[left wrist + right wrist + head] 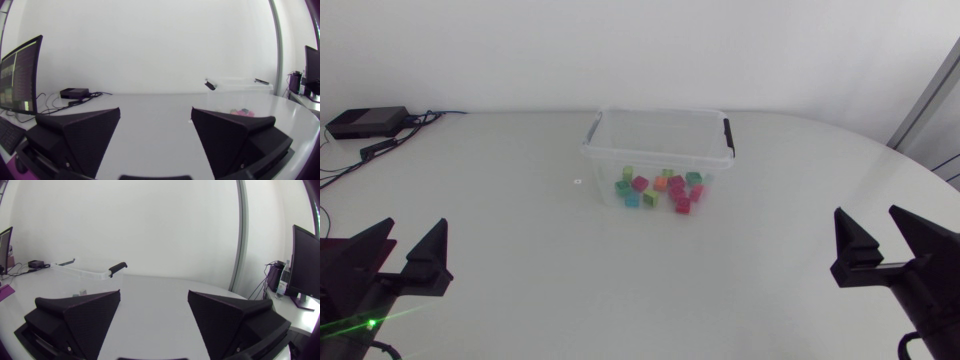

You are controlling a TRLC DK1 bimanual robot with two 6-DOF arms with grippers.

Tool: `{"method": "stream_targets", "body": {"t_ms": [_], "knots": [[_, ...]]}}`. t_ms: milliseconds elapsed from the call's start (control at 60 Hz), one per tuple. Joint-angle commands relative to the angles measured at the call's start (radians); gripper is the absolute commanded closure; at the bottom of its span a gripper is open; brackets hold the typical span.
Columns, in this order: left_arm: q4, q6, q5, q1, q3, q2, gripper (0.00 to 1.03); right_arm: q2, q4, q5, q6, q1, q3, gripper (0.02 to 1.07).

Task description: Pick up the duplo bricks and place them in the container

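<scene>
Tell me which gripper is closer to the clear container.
Right, by a modest margin. The right gripper sits open off one end of the container; the left gripper sits open off the other end, farther away.

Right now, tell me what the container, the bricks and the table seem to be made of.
Container: probably thin clear plastic, since the bricks show through its walls; a dark handle sits at one end.
Bricks: likely solid-coloured plastic, in pink, green, teal and orange; too small to judge gloss.
Table: a smooth, pale, fairly matte top; whether laminate or painted board, I cannot tell.
</scene>
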Motion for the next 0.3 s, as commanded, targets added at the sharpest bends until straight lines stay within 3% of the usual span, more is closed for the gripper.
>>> {"method": "stream_targets", "body": {"t_ms": [0, 283], "knots": [[0.000, -0.024, 0.008, -0.010, -0.013, 0.002, 0.04, -0.038, 0.020, -0.012, 0.037, -0.013, -0.059, 0.07], [0.001, -0.025, 0.011, -0.014, -0.014, 0.003, 0.04, -0.075, 0.031, -0.024, 0.048, -0.021, -0.105, 0.07]]}}
